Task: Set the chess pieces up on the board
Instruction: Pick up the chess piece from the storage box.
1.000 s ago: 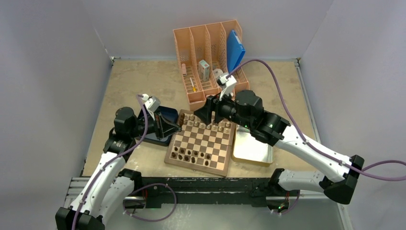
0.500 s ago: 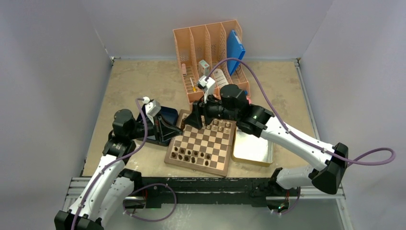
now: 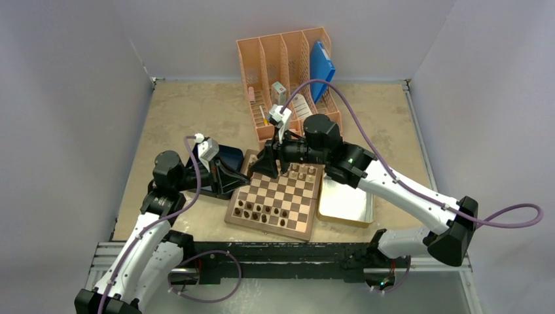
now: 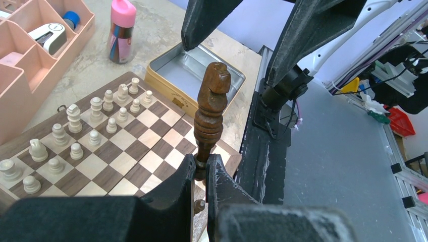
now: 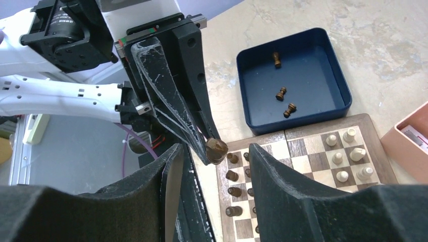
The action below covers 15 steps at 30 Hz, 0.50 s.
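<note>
Sandy, mottled bench top carries the board [image 3: 281, 196] just beyond the two arm bases. Dark chess pieces [image 3: 258, 210] fill most of its near rows.

By the board's left edge, the left jaws are clamped tight on the foot of one dark brown piece [image 4: 212, 116] and hold it out with its carved head towards the other arm. The right jaws stand partly open on either side of that head, with a gap on each side, touching nothing. This looks like a hand-over about to happen.

The piece looks like light, rigid turned wood, smooth and probably a little slippery. Its foot is already taken and its head is rounded. The ringed stem below the head seems the surest place to grip, since a pinch at the very tip could let the piece pivot.

Just beside the board's far left corner, a blue tray [image 5: 313, 70] holds three more dark pieces [image 5: 281, 93]. Pale pieces [image 4: 96, 108] occupy the board's far rows. A metal tin [image 3: 345, 203] lies just right of the board, and a peach organiser [image 3: 288, 59] stands farthest back.
</note>
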Each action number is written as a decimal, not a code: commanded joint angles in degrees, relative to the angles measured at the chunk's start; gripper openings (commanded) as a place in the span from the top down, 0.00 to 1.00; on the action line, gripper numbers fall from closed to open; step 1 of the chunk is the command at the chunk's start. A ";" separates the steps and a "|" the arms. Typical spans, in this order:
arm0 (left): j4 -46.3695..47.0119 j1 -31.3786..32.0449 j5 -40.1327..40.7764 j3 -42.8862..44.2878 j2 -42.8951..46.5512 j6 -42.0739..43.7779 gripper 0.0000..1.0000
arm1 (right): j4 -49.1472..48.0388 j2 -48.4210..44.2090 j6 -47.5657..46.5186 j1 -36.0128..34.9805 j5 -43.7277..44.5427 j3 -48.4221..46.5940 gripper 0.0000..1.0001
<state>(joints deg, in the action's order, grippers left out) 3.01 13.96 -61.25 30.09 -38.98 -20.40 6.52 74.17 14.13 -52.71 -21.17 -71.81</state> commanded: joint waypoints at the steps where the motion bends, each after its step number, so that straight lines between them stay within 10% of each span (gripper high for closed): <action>1: 3.16 0.28 -1.39 -0.53 0.63 0.17 1.00 | -3.87 0.41 -0.81 0.24 -2.86 -0.87 0.48; 15: 1.65 0.28 -0.07 -0.29 0.07 1.31 1.00 | -4.53 2.99 0.17 0.30 -3.10 -0.93 0.76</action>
<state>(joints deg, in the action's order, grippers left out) 3.07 13.96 -61.19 30.06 -39.05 -20.34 4.71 78.04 14.44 -52.69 -23.73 -71.79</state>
